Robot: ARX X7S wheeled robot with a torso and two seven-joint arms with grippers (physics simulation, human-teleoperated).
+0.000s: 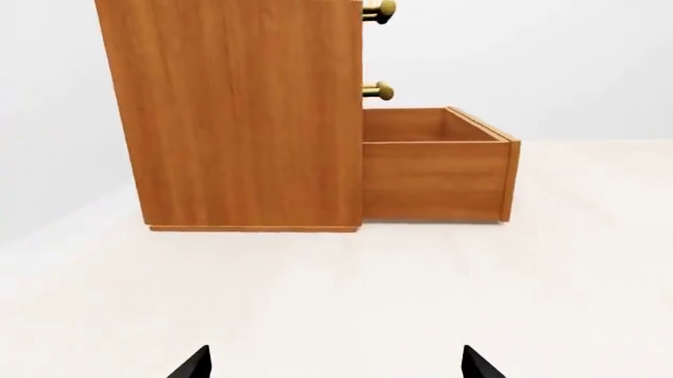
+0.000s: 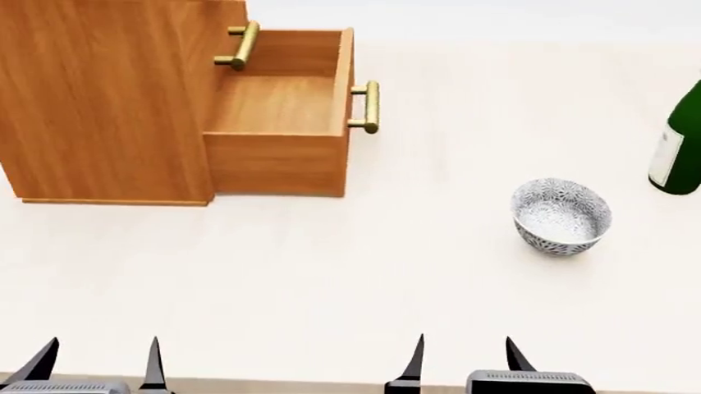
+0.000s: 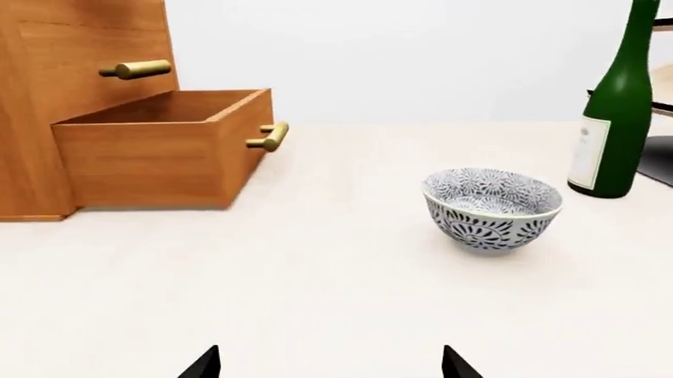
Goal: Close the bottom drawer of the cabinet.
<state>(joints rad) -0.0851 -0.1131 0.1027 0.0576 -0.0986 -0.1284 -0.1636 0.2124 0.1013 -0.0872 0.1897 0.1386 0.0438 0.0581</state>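
The orange-brown cabinet (image 2: 98, 98) stands at the back left of the pale table. Its bottom drawer (image 2: 279, 123) is pulled far out and empty, its brass bar handle (image 2: 370, 107) on the front. The same cabinet (image 1: 236, 118) and bottom drawer (image 1: 436, 169) show in the left wrist view, and the drawer (image 3: 158, 150) in the right wrist view. My left gripper (image 2: 98, 361) and right gripper (image 2: 462, 357) sit at the near table edge, both open and empty, well short of the drawer. Each wrist view shows only the left gripper's (image 1: 336, 364) and right gripper's (image 3: 330, 364) black fingertips.
A blue-patterned white bowl (image 2: 561, 217) sits on the table to the right of the drawer. A green bottle with a white label (image 2: 679, 144) stands at the far right edge. The brass handle (image 2: 243, 45) of an upper drawer sticks out above the open one.
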